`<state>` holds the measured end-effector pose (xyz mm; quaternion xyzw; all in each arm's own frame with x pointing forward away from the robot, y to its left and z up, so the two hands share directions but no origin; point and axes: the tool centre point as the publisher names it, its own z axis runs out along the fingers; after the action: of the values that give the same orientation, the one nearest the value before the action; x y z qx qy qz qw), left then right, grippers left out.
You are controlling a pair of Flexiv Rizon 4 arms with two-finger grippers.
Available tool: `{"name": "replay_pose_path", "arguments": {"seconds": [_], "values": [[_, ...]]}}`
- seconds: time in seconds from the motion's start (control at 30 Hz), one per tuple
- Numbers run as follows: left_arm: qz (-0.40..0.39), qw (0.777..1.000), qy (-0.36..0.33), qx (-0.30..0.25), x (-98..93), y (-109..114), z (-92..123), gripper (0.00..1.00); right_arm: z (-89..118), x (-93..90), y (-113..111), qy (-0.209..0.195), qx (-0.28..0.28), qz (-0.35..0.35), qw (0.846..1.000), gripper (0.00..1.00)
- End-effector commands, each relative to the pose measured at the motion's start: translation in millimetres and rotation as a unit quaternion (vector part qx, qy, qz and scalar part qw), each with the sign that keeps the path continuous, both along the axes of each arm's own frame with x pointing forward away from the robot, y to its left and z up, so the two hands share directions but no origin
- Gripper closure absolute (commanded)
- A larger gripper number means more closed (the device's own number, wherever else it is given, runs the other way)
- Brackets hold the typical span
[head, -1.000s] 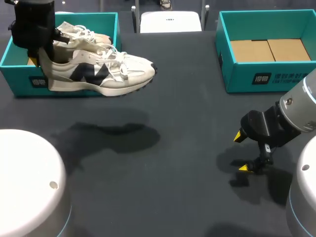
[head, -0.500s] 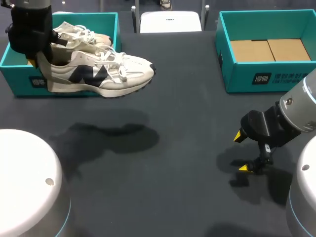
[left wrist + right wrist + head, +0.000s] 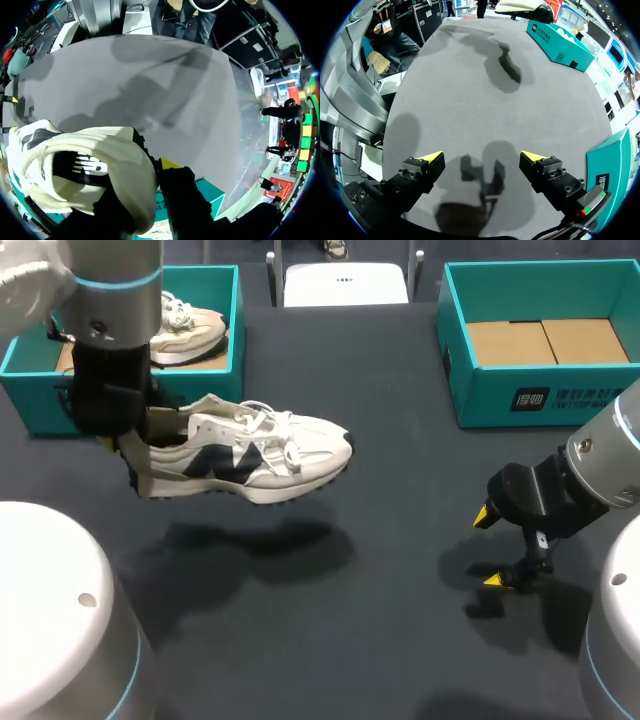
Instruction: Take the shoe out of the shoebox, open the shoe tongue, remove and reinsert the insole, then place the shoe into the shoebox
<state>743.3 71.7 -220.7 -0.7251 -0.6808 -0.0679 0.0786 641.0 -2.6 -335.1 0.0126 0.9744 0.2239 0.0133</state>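
Fingers of your right gripper (image 3: 489, 548) stand spread wide, low over the dark table (image 3: 400, 440). Farther out, your left gripper (image 3: 128, 448) pinches the white sneaker (image 3: 245, 445) by its heel, holding it in the air before the teal shoebox (image 3: 40, 405) with a second sneaker (image 3: 190, 325) inside.

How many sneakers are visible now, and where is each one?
2. One white sneaker hangs above the table, gripped at its heel by the left tool. The second sneaker lies inside the left teal shoebox. Part of that box is hidden, so another cannot be excluded.
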Motion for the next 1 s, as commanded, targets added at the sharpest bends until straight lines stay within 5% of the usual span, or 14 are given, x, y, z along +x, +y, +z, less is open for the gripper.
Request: {"name": "replay_pose_path", "arguments": {"seconds": [0.03,0.57,1.0], "values": [[-0.006,1.0,-0.012,0.002,-13.8,-13.2,-18.8,1.0,0.9,-2.5,-1.1,-0.001,0.0,-0.001,1.0,0.0],[-0.014,1.0,-0.014,0.011,-17.6,-18.1,-22.4,1.0,0.9,-2.5,-1.1,-0.001,0.0,-0.001,1.0,0.0],[-0.041,0.999,-0.032,0.016,-54.3,-83.2,-60.3,1.0,0.9,-2.5,-1.1,-0.001,0.0,-0.001,1.0,0.0]]}}
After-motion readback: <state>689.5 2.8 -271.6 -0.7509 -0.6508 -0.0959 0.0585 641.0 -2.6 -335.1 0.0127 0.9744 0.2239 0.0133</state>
